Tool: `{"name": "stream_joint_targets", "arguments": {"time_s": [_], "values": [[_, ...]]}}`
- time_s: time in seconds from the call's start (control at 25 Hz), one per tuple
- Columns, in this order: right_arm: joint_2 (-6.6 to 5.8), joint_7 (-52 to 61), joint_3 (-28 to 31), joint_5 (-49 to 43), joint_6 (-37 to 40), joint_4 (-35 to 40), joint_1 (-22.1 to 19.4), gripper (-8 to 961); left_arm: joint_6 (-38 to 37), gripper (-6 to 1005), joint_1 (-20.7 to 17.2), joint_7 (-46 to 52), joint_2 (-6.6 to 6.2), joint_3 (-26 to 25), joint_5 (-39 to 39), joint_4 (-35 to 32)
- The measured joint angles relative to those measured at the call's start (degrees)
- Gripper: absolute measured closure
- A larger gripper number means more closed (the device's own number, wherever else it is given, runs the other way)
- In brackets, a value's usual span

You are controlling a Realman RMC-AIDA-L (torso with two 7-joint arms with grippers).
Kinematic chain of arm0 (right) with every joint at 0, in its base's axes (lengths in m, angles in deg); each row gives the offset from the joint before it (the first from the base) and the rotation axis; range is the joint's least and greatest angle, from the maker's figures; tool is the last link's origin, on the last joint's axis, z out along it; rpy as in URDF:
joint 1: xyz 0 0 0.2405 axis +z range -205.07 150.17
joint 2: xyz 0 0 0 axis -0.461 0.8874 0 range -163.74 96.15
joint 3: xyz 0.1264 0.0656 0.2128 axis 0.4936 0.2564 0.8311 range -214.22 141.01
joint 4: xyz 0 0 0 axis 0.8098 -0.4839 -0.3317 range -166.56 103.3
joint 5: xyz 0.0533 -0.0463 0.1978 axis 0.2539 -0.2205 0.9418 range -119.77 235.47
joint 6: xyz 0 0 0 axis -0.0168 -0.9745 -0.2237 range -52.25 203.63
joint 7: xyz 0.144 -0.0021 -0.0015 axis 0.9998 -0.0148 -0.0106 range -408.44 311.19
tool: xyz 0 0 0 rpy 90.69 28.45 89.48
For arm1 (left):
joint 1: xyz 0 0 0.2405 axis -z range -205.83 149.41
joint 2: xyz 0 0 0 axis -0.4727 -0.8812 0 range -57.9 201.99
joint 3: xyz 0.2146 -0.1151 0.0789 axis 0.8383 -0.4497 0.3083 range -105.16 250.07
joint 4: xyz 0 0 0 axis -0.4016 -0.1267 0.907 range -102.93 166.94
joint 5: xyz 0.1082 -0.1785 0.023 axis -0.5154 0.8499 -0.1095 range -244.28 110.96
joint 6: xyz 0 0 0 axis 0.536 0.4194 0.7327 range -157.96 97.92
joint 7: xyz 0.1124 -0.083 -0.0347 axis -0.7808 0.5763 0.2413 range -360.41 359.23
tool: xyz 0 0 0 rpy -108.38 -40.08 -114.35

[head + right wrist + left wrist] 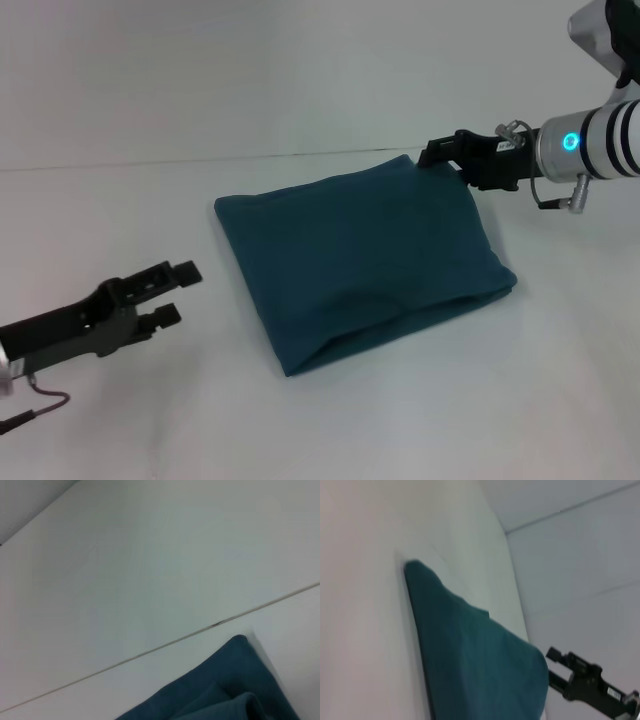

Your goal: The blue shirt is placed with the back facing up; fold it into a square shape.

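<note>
The blue shirt (pixel 360 260) lies folded into a rough square in the middle of the white table (pixel 110 210), plain side up, with a fold edge along its near side. No lettering shows. My right gripper (pixel 433 156) is at the shirt's far right corner, low over the table, its fingers open beside the cloth. It also shows in the left wrist view (pixel 554 667), next to the shirt (pixel 470 650). My left gripper (pixel 177 293) is open and empty at the near left, well apart from the shirt. The right wrist view shows a shirt corner (pixel 235 680).
The table's back edge (pixel 200 162) meets a plain white wall. The seam also shows in the right wrist view (pixel 150 651). Bare table surface lies on all sides of the shirt.
</note>
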Motion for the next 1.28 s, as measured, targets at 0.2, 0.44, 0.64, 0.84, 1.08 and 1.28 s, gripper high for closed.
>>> {"name": "stream_joint_targets", "arguments": {"time_s": [0.2,0.44,0.64,0.84,1.08,1.28], "values": [[-0.02,-0.21,-0.18,-0.39,1.09,0.14,0.33,297,1.21,60,2.35,2.15,0.04,6.35,-0.37,0.01],[-0.25,-0.28,-0.28,-0.44,2.28,0.36,0.25,298,9.55,61,7.39,5.82,0.20,15.03,-3.38,1.54],[-0.28,-0.41,-0.28,-0.44,2.88,0.64,-0.11,298,16.02,61,9.90,5.62,0.74,16.94,-4.31,4.39],[-0.28,-0.44,-0.26,-0.21,3.07,0.83,-0.19,298,20.37,62,11.62,5.53,1.24,17.96,-4.38,6.65],[-0.28,-0.44,-0.25,-0.11,3.08,0.83,-0.19,297,23.69,63,13.53,5.39,2.11,19.48,-4.40,8.21],[-0.28,-0.44,-0.14,-0.08,3.07,0.83,-0.25,297,25.61,63,15.48,5.52,2.93,20.85,-4.42,9.15]]}}
